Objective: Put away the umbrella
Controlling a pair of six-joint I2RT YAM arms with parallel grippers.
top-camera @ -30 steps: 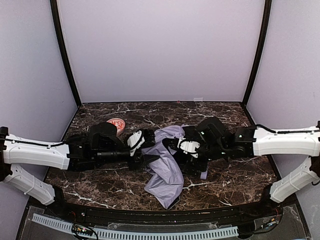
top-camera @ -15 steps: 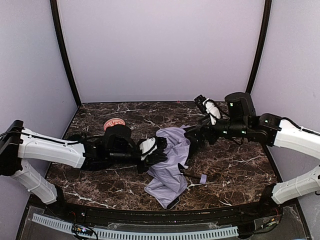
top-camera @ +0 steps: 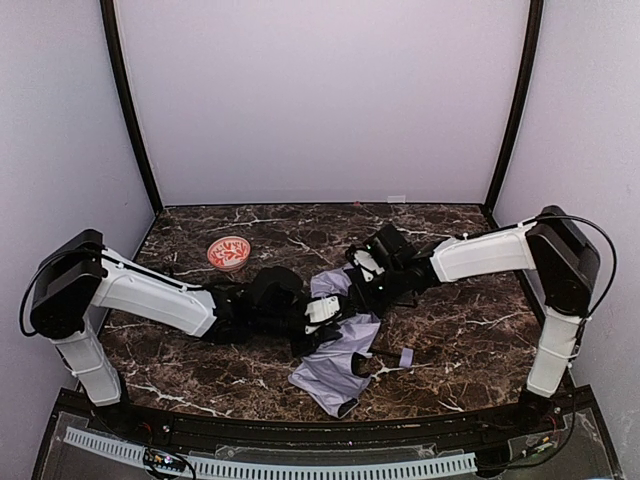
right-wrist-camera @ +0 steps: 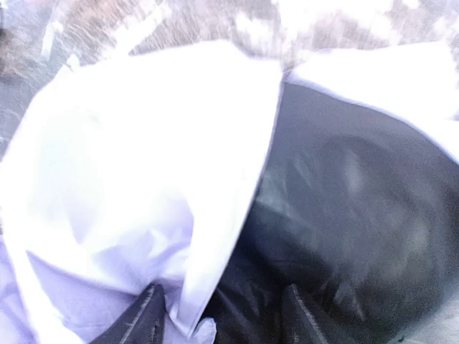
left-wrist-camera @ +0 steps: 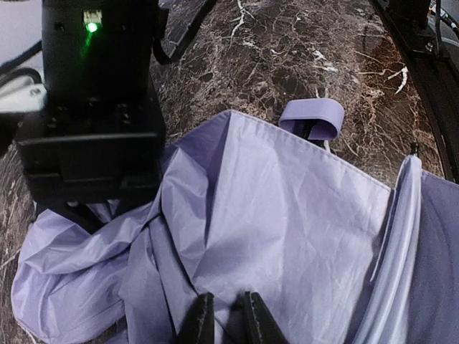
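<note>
The umbrella [top-camera: 335,365] lies crumpled on the marble table, lavender fabric up and black underside showing at its edges. Its small lavender handle [top-camera: 406,356] rests to the right, and shows as a handle [left-wrist-camera: 313,118] beyond the cloth in the left wrist view. My left gripper [top-camera: 320,312] reaches in from the left; its gripper [left-wrist-camera: 224,321] is slightly open at the umbrella [left-wrist-camera: 287,215] fabric. My right gripper [top-camera: 362,287] comes from the right onto the cloth's upper edge. In the blurred right wrist view this gripper [right-wrist-camera: 224,319] stands open astride the umbrella [right-wrist-camera: 122,193] hem, lavender left, black lining right.
A small red-patterned bowl [top-camera: 229,252] sits at the back left of the table. The right arm's black wrist block [left-wrist-camera: 93,107] hangs close over the fabric in the left wrist view. Lavender walls enclose the table on three sides.
The right arm swung down from the back right onto the umbrella's upper edge, its jaws narrowing. The left arm stretched further right, and its jaws narrowed at the fabric.
</note>
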